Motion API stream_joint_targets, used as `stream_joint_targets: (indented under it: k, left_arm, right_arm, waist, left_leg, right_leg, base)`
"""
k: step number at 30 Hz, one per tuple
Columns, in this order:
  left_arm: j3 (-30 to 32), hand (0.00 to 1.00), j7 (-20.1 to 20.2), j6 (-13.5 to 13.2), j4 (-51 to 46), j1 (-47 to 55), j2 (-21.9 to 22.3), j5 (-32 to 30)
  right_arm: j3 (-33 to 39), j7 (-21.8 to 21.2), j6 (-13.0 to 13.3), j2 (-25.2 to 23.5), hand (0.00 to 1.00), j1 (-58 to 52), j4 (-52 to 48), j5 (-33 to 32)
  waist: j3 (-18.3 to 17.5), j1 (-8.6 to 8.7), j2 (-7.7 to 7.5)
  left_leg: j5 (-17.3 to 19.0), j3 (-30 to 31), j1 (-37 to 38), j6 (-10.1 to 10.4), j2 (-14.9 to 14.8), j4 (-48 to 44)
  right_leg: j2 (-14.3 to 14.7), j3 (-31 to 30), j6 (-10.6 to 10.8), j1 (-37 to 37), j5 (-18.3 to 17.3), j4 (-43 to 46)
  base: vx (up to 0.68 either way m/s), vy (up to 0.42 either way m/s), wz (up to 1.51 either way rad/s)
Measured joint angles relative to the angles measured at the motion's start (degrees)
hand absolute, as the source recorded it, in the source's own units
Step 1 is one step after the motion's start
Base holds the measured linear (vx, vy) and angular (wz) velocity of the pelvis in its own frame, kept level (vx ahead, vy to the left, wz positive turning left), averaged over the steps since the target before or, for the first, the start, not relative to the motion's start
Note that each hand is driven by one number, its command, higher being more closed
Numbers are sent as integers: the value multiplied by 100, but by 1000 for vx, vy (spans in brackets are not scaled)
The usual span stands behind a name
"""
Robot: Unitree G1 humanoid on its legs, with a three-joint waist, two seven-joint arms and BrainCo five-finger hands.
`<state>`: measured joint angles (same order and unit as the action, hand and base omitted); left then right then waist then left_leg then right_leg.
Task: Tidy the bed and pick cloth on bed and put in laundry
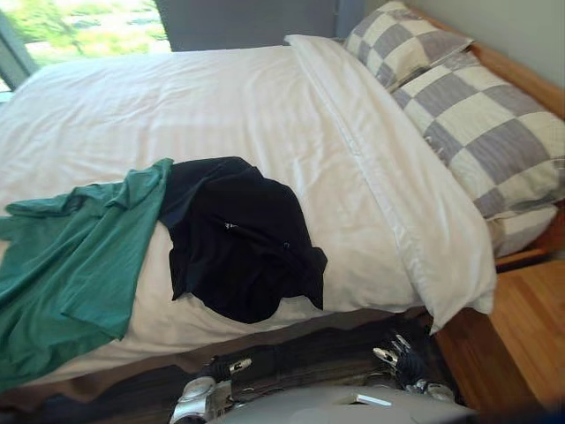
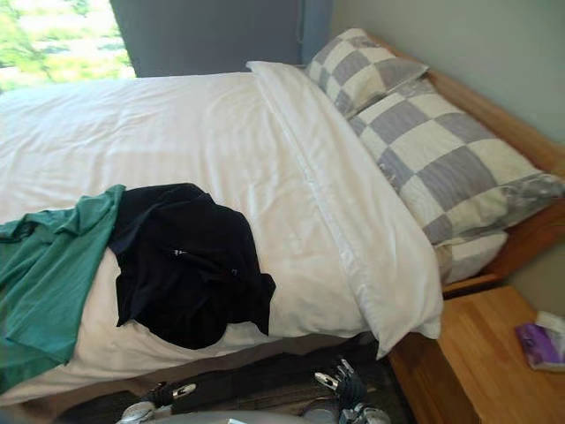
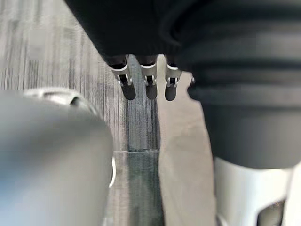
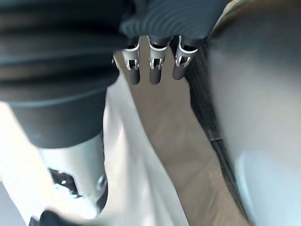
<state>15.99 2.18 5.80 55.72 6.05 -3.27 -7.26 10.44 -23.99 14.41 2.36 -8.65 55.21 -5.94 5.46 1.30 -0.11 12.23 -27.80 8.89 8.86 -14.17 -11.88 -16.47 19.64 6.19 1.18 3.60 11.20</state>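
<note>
While left hand (image 1: 219, 368), right hand (image 1: 402, 360) hang straight-fingered, empty, green cloth (image 1: 238, 238) overhangs bed (image 1: 265, 115) edge.

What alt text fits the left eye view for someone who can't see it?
A black garment and a green garment lie crumpled together at the near edge of a white bed. Checked pillows sit at its right end; the left hand and right hand hang open below.

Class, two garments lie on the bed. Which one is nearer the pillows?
The dark navy garment; the green garment lies on its other side, farther from the checked pillows.
</note>
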Motion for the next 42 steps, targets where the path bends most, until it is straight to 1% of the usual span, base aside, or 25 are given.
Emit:
stream_joint_targets:
  k: [2,4,7,8,11,13,17,18,19,20,21,22,24,25,27,28,29,30,31,32,33,35,37,39,42]
  left_arm:
    - [-505,0,49,-36,9,-63,-92,6]
    - [-842,0,48,-28,36,-119,-137,87]
    - [-1142,0,10,-8,179,-255,-119,221]
    - [-1241,0,-10,2,174,-257,-3,325]
    - [-1414,0,37,-81,76,-271,37,611]
    - [-1485,0,60,-332,-46,-227,17,668]
    - [-1493,0,340,-687,-40,-170,10,663]
    - [-1489,0,427,-759,-40,-170,-11,669]
    - [-1473,0,503,-806,-46,-170,-60,671]
    - [-1472,0,542,-827,-38,-167,-82,671]
    - [-1475,0,622,-873,-34,-119,-89,671]
    - [-1474,0,661,-919,-34,-95,-87,699]
    - [-1477,0,680,-1018,-33,-82,-100,831]
    - [-1491,0,682,-1070,-19,-71,-98,922]
    - [-1569,0,687,-1102,66,-67,-66,1015]
    - [-1592,0,686,-1102,214,-117,-70,1034]
    - [-1545,0,658,-1090,260,-213,-205,1075]
    - [-1496,0,630,-1088,251,-208,-296,1080]
    - [-1387,0,588,-1036,260,-134,-447,1116]
    - [-1287,0,477,-969,261,-71,-466,1123]
    - [-1276,0,432,-960,258,-74,-465,1107]
    - [-1483,0,373,-909,264,-110,-459,1106]
    - [-1749,0,374,-880,271,-260,-375,1114]
    - [-1992,0,376,-869,204,-317,-193,1255]
    - [-2196,0,314,-799,172,-341,-91,1596]
  right_arm:
    - [-353,-175,55,18,0,173,97,92]
    - [-605,-308,102,92,0,204,148,206]
    - [-795,-380,138,222,0,315,240,286]
    - [-929,-411,104,348,0,410,247,282]
    - [-1203,-401,-16,478,0,531,250,285]
    - [-1407,-130,-204,559,0,653,259,259]
    - [-1280,261,-369,623,0,674,257,44]
    - [-1247,288,-388,629,0,664,263,52]
    - [-1147,291,-395,587,0,659,266,69]
    - [-1096,293,-395,570,0,660,267,78]
    - [-964,313,-383,602,0,656,267,74]
    - [-865,324,-369,655,0,641,325,73]
    - [-845,333,-321,727,0,658,457,89]
    - [-806,331,-205,785,0,660,540,155]
    - [-681,331,-96,814,0,619,557,179]
    - [-623,331,7,797,0,590,607,178]
    - [-622,305,79,656,0,642,740,176]
    - [-701,265,132,599,0,662,745,184]
    - [-902,165,228,434,0,682,738,194]
    - [-1027,16,350,358,0,673,651,269]
    - [-1076,-41,413,338,0,681,629,277]
    - [-1378,-123,554,290,0,672,300,274]
    - [-1567,-294,634,290,0,648,132,281]
    - [-1653,-373,700,295,0,658,31,286]
    - [-1995,-419,724,230,0,631,23,274]
  waist:
    - [5,3,13]
    - [17,6,10]
    - [98,17,93]
    - [165,22,191]
    - [337,30,263]
    - [435,56,300]
    - [410,107,378]
    - [441,120,327]
    - [506,118,200]
    - [520,136,177]
    - [519,229,177]
    - [517,251,184]
    - [517,242,184]
    - [510,249,217]
    - [452,279,334]
    - [421,288,394]
    - [456,212,218]
    - [425,103,217]
    - [377,12,167]
    - [364,-52,152]
    - [361,-53,158]
    - [349,31,175]
    - [363,141,181]
    - [383,231,297]
    - [359,212,297]
  left_leg:
    - [-284,177,-17,-123,228,395]
    - [-352,375,-4,-191,321,521]
    - [-515,704,12,-401,326,644]
    - [-525,850,-47,-430,321,576]
    - [-501,1107,-455,-394,304,-271]
    - [-666,1082,-873,-126,314,-968]
    - [-813,1104,-864,-158,493,-450]
    - [-926,1113,-829,-77,563,-289]
    - [-967,1138,-779,63,624,-275]
    - [-851,1137,-789,64,598,-334]
    - [-717,1169,-791,-93,416,-452]
    - [-673,1309,-802,-118,183,-526]
    - [-676,1562,-806,-118,-91,-554]
    - [-669,1834,-834,-142,-245,-674]
    - [-677,1970,-905,-88,-322,-769]
    - [60,1866,-846,515,-274,-825]
    - [233,1565,-851,418,-155,-1021]
    - [277,1412,-842,359,-193,-1006]
    - [243,1091,-712,261,-260,-859]
    - [126,796,-504,174,-257,-557]
    - [36,719,-441,126,-232,-401]
    - [-424,626,-390,-18,-6,302]
    - [-674,688,-485,-106,199,618]
    - [-855,897,-461,-223,315,808]
    - [-1018,1318,-380,-431,323,937]
  right_leg:
    - [327,-151,-47,1,-868,416]
    - [406,-227,-146,-134,-1270,396]
    - [464,-92,-155,-363,-1347,210]
    - [490,-61,-146,-423,-1342,147]
    - [375,7,-148,-541,-1414,94]
    - [183,87,-52,-564,-1358,96]
    - [-21,155,3,-322,-1332,162]
    - [-106,157,52,-289,-1264,163]
    - [-243,160,49,-308,-1217,160]
    - [-291,147,55,-350,-1211,159]
    - [-364,122,70,-402,-1203,181]
    - [-429,-14,154,-394,-1155,184]
    - [-542,-205,320,-353,-1065,173]
    - [-649,-361,524,-322,-966,150]
    - [-702,-502,747,-303,-793,12]
    - [-779,-584,784,-361,-510,-204]
    - [-953,-553,624,-377,71,-546]
    - [-909,-363,452,-307,371,-665]
    - [-792,147,97,-187,476,-479]
    - [-606,637,-67,-140,304,-161]
    - [-457,720,-51,-125,139,-48]
    - [288,387,20,13,-753,181]
    - [599,-30,13,4,-1099,-15]
    - [622,-206,-69,-67,-1144,-41]
    - [705,-112,-136,-334,-1245,-79]
  base:
    - [23,47,27]
    - [-18,-75,40]
    - [-38,-117,37]
    - [-56,-91,30]
    - [-98,-11,25]
    - [-74,31,21]
    - [-13,76,21]
    - [33,68,-1]
    - [15,82,-7]
    - [10,97,-16]
    - [11,132,-24]
    - [14,229,-39]
    - [7,361,-49]
    - [-4,446,-46]
    - [-25,489,-32]
    - [-73,721,-43]
    - [-65,609,-62]
    - [-71,550,-96]
    - [11,323,-109]
    - [21,372,-99]
    - [49,250,-78]
    - [32,195,-22]
    - [-6,82,26]
    - [-44,26,47]
    - [-25,-69,49]
